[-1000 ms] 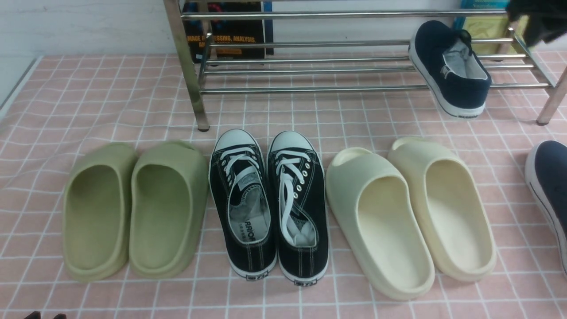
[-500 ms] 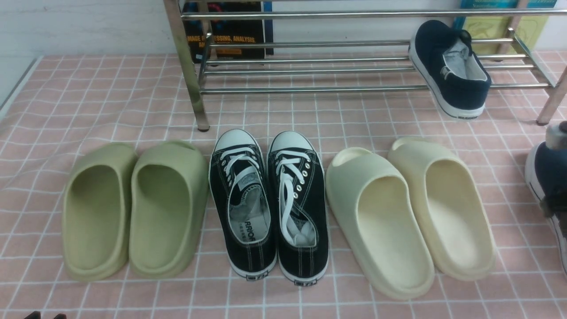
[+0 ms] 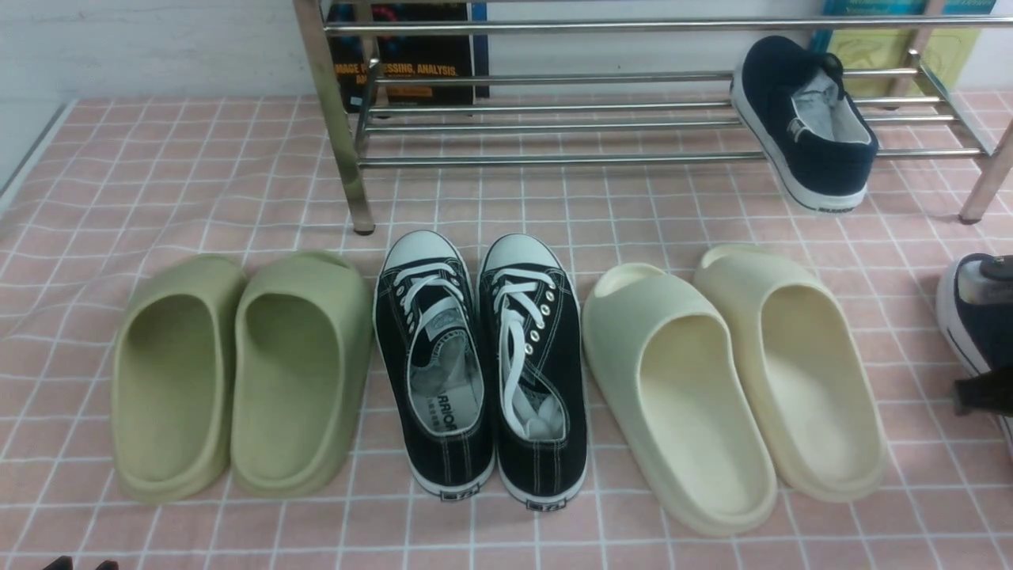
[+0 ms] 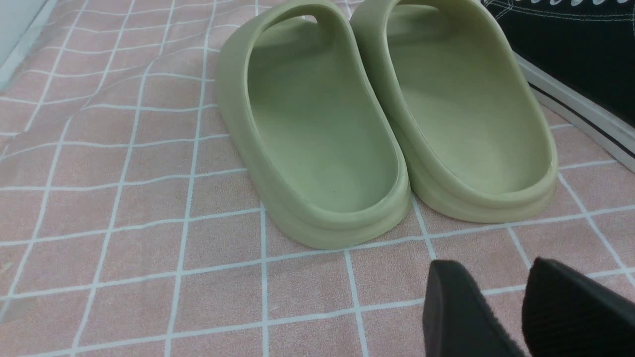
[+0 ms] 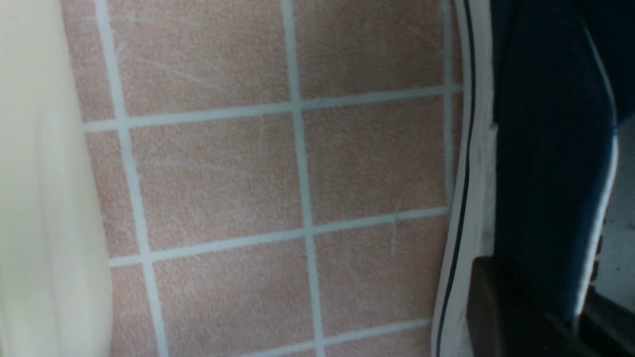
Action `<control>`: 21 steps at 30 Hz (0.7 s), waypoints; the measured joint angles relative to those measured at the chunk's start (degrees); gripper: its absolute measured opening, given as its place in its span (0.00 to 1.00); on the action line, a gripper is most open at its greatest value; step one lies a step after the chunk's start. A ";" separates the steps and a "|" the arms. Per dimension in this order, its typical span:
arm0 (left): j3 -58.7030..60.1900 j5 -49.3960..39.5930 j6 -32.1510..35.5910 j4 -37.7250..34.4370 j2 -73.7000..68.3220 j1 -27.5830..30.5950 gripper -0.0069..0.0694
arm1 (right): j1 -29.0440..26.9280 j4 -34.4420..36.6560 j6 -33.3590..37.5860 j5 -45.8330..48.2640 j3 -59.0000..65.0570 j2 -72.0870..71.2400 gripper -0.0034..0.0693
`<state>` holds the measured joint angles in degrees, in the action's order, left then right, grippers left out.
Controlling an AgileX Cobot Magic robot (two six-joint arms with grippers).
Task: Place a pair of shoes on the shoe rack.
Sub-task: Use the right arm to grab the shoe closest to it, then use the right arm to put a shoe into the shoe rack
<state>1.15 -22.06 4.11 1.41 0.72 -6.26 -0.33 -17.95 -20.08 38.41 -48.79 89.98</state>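
Observation:
One navy slip-on shoe (image 3: 807, 127) lies tilted on the lower bars of the chrome shoe rack (image 3: 554, 158), at its right end. The other navy shoe (image 3: 972, 332) sits on the pink checked cloth at the right edge, cut off by the frame. My right gripper (image 3: 985, 380) is down on it. In the right wrist view the gripper (image 5: 545, 307) is shut on the shoe's navy side wall (image 5: 550, 148), one finger outside by the white sole and one inside. My left gripper (image 4: 491, 265) hovers low, open and empty, in front of the green slides.
In a row before the rack stand green slides (image 3: 237, 372), black lace-up sneakers (image 3: 483, 364) and cream slides (image 3: 736, 388). The cream pair lies close to the left of the held shoe. Books (image 3: 407, 55) lean behind the rack. The table's raised edge (image 3: 32, 150) runs along the far left.
My right arm came down from the rack's upper right corner to the navy shoe at the right edge, and its jaws closed on the side wall. The left arm stayed still.

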 joint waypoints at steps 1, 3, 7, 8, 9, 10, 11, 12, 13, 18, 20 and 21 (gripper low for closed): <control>0.00 0.00 0.00 -0.01 0.00 0.00 0.40 | -0.01 0.28 0.65 1.00 -0.14 -1.03 0.06; 0.00 0.00 0.00 -0.01 0.00 0.00 0.40 | 0.10 2.03 2.94 4.10 -1.44 -2.78 0.06; 0.00 0.00 0.00 -0.01 0.00 0.00 0.40 | 0.10 5.18 7.63 9.23 -7.23 -3.76 0.06; 0.00 0.00 0.00 -0.01 0.00 0.00 0.40 | 0.10 6.36 9.58 10.63 -10.63 -3.55 0.06; 0.00 0.00 0.00 -0.01 0.00 0.00 0.40 | 0.10 6.90 10.59 11.19 -12.78 -3.31 0.06; 0.00 0.00 0.00 -0.01 0.00 0.00 0.40 | 0.10 7.19 11.37 11.60 -14.53 -3.03 0.06; 0.00 0.00 0.00 -0.01 0.00 0.00 0.40 | 0.10 7.32 11.54 11.60 -15.41 -2.84 0.06; 0.00 0.00 0.00 -0.01 0.00 0.00 0.40 | 0.17 7.46 12.69 11.67 -18.53 -1.83 0.06; 0.00 0.00 0.00 -0.01 0.00 0.00 0.40 | 0.17 7.46 13.55 11.61 -20.81 -0.79 0.06; 0.00 0.00 0.00 -0.01 0.00 0.00 0.40 | 0.17 8.22 18.96 10.74 -32.73 7.68 0.06; 0.00 0.00 0.00 -0.01 0.00 0.00 0.40 | 0.17 8.33 20.08 10.89 -38.08 12.04 0.06; 0.00 0.00 0.00 -0.01 0.00 0.00 0.40 | 0.17 8.36 20.08 11.15 -41.21 14.55 0.06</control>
<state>1.15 -22.06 4.11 1.40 0.72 -6.26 -0.16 -9.59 0.00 49.56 -90.01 104.53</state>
